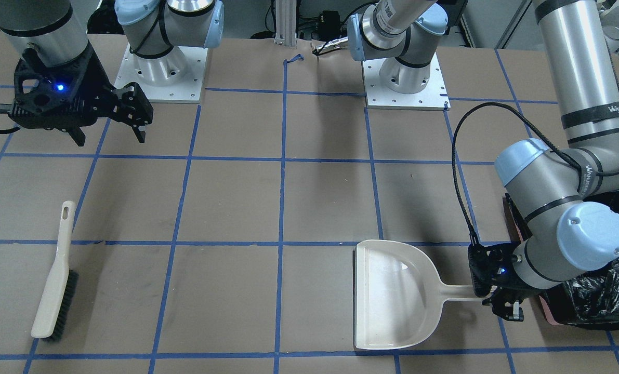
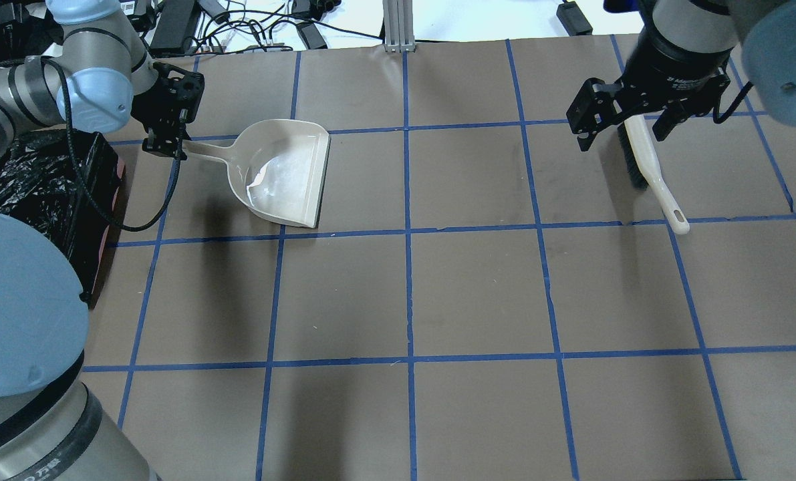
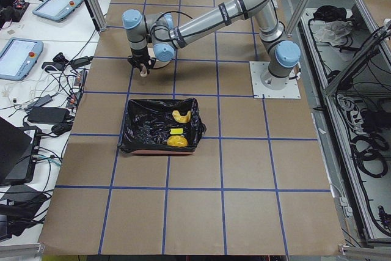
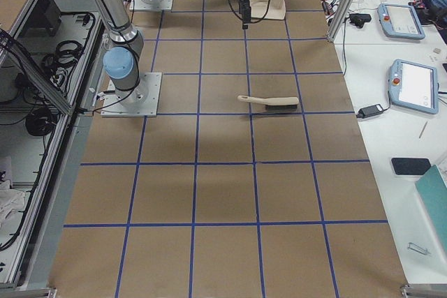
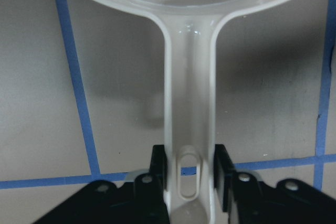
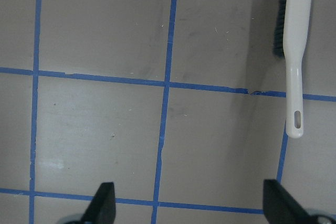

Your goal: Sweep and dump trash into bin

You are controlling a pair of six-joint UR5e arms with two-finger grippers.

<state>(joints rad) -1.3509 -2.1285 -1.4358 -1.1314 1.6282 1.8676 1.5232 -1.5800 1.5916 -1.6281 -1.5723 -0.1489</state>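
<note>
Where the left gripper (image 5: 190, 167) pinches the handle end of the dustpan (image 1: 392, 291), the pan rests on the table (image 1: 236, 208); the right gripper (image 1: 109, 136) hangs wide open, empty, near the brush (image 1: 54, 280); the trash (image 3: 178, 129) lies in the bin (image 3: 137, 128).

bin (image 1: 561, 307): mostly behind left arm (image 1: 564, 208), cut by the edge
brush (image 2: 655, 177): bristle end under right gripper (image 2: 623, 133)
dustpan (image 5: 189, 103): pan cropped in left wrist view

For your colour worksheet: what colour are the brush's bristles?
Black; the bristles show best in the front-facing view.
</note>
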